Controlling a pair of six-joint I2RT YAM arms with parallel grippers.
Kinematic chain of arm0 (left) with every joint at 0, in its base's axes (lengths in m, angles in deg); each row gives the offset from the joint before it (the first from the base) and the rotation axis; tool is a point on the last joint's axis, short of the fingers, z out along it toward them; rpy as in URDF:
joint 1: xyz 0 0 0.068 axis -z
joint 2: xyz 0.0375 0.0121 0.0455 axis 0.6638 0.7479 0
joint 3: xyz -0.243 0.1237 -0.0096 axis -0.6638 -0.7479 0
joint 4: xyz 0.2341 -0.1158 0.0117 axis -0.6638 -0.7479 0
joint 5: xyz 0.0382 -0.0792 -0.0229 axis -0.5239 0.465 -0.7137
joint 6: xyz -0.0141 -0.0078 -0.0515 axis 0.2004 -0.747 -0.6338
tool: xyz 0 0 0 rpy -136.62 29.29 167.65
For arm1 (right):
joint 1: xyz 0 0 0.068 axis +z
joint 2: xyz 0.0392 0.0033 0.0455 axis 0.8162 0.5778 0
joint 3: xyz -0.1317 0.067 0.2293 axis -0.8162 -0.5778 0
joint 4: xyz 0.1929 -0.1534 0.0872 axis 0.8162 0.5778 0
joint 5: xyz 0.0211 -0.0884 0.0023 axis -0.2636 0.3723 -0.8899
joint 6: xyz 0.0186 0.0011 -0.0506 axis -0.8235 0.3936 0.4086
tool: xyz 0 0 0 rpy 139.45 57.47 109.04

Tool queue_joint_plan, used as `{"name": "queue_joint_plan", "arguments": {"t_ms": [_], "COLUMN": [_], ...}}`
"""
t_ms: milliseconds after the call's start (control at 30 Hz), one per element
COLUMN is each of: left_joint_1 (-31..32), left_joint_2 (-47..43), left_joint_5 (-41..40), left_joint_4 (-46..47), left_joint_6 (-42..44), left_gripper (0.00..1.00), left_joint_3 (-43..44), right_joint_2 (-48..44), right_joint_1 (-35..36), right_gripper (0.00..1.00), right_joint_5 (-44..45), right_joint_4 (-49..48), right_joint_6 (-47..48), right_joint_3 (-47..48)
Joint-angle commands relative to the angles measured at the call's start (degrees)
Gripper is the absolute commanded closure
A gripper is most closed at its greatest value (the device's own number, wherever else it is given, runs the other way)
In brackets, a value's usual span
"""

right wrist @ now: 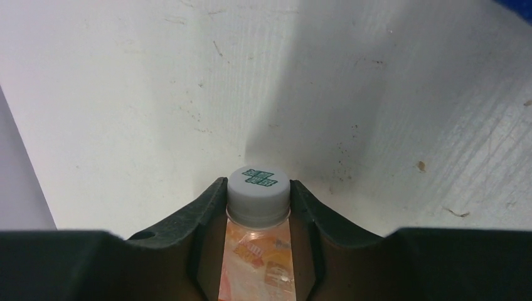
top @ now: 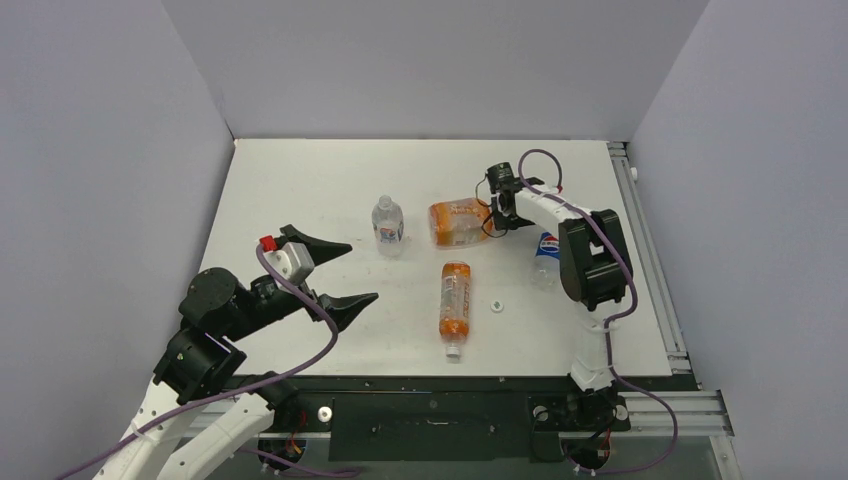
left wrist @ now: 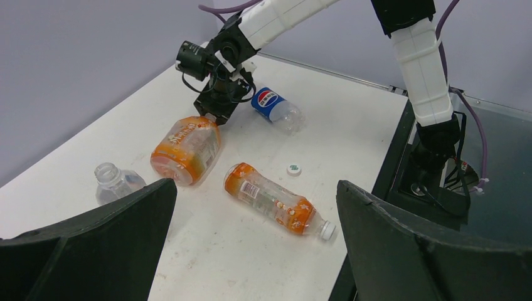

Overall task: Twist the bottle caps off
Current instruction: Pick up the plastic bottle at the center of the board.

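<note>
The wide orange bottle (top: 457, 222) lies on its side at mid-table. My right gripper (right wrist: 258, 199) is shut on its white cap (right wrist: 258, 188), which has a green mark on top; the bottle neck (right wrist: 257, 263) runs back between the fingers. In the top view that gripper (top: 492, 217) sits at the bottle's right end. The slim orange bottle (top: 455, 300) lies nearer, its white cap (left wrist: 327, 231) still on. My left gripper (top: 362, 271) hovers wide open and holds nothing, to the left of that bottle.
A clear bottle (top: 388, 224) stands upright with an open mouth (left wrist: 106, 172). A Pepsi-labelled bottle (top: 545, 254) lies beside the right arm. A loose white cap (top: 496, 304) with a green mark rests on the table right of the slim bottle. Grey walls enclose three sides.
</note>
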Motion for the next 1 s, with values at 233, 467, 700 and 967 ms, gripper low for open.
{"name": "queue_joint_plan", "arguments": {"t_ms": [233, 467, 700, 967], "left_joint_1": [-0.2, -0.1, -0.1, -0.1], "left_joint_2": [1.6, 5.2, 8.4, 10.5], "left_joint_5": [-2.3, -0.8, 1.5, 5.7], "left_joint_4": [2.5, 3.6, 8.3, 16.3], "left_joint_6": [0.2, -1.7, -4.8, -14.3], "left_gripper": [0.03, 0.03, 0.03, 0.03], "left_joint_3": [2.9, 8.4, 11.6, 12.6], "right_joint_2": [-16.6, -29.2, -49.3, -58.5], "right_joint_1": [-2.5, -0.2, 10.7, 30.2], "right_gripper": [1.00, 1.00, 1.00, 1.00], "right_joint_5": [4.5, 1.4, 1.9, 1.1], "right_joint_4": [-19.4, -28.0, -28.1, -28.0], "right_joint_6": [10.5, 32.9, 56.1, 73.1], "right_joint_3": [-5.5, -6.9, -9.5, -7.9]}}
